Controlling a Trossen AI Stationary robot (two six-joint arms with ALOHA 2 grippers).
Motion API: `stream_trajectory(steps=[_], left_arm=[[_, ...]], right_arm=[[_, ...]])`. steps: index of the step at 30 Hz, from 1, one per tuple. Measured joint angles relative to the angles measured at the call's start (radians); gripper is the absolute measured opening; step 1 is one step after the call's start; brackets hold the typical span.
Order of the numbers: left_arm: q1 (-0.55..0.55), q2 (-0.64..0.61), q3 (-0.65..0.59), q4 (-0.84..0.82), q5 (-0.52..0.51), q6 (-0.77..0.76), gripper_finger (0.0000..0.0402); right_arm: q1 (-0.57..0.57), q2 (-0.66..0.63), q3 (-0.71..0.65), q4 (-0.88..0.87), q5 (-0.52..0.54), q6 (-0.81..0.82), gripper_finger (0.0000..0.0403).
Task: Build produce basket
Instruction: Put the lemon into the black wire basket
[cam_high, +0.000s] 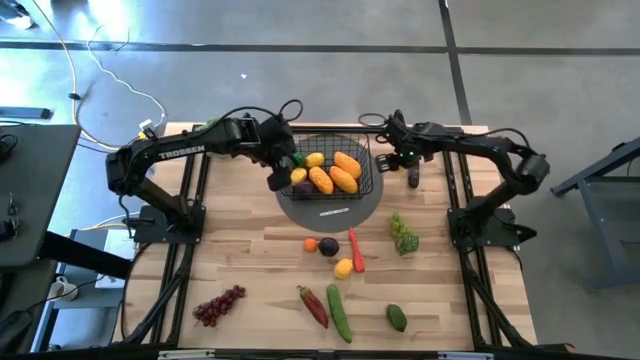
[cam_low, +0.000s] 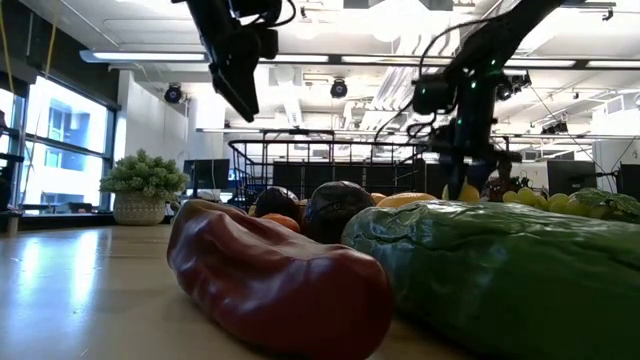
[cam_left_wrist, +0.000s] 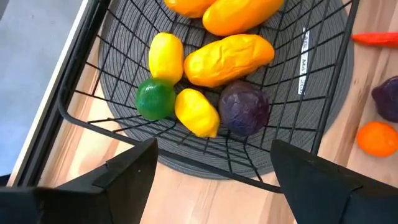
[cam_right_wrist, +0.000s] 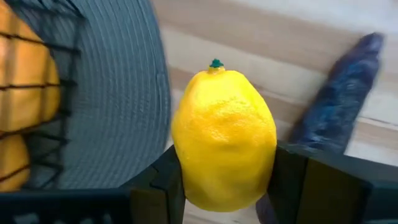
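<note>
Just right of the basket (cam_high: 372, 150), at the far end of the worktop (cam_high: 250, 250), a lemon (cam_right_wrist: 224, 140) is clamped between the right gripper's (cam_right_wrist: 227, 180) fingers, seen clearly in the right wrist view. A dark aubergine (cam_high: 413, 177) lies on the wood close beside it.

The basket sits on a grey disc (cam_high: 335, 208) and already holds several pieces: mangoes (cam_high: 346, 165), more lemons and a purple fruit (cam_left_wrist: 244, 107). The left gripper (cam_left_wrist: 208, 174) is parked over the basket's left rim with its fingers spread wide and nothing in them.

For this step, probably lifting the lemon over into the basket, a few things should be watched:

- The lemon is round and smooth, so it could squirt out of a grip off its middle. The grip looks fairly centred, which is good.
- It should be raised clear of the wire rim before being moved left, otherwise the basket could be snagged and dragged off the disc.
- A gap among the fruit should be picked for the drop, low down, so nothing bounces out.
- The left arm is hanging close over the same basket, so the lemon is better brought in from the right side.

Plenty is left on the near half of the worktop: green grapes (cam_high: 404, 236), red grapes (cam_high: 219, 305), a cucumber (cam_high: 339, 312), chillies (cam_high: 355, 250), an avocado (cam_high: 397, 317).
</note>
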Motion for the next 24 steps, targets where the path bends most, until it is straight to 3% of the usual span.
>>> stream_trajectory(steps=[12,18,24], left_arm=[[0.000,-0.133,-0.125,0.029,-0.001,-0.109,0.0300],[0.000,-0.196,-0.178,0.037,-0.001,-0.139,0.0300],[-0.002,-0.240,-0.216,0.031,-0.001,-0.139,0.0300]], right_arm=[[0.017,-0.219,0.000,0.115,0.024,0.067,0.0139],[0.079,-0.296,0.000,0.297,0.096,0.087,0.0139],[0.171,-0.293,0.000,0.543,0.152,0.085,0.0139]])
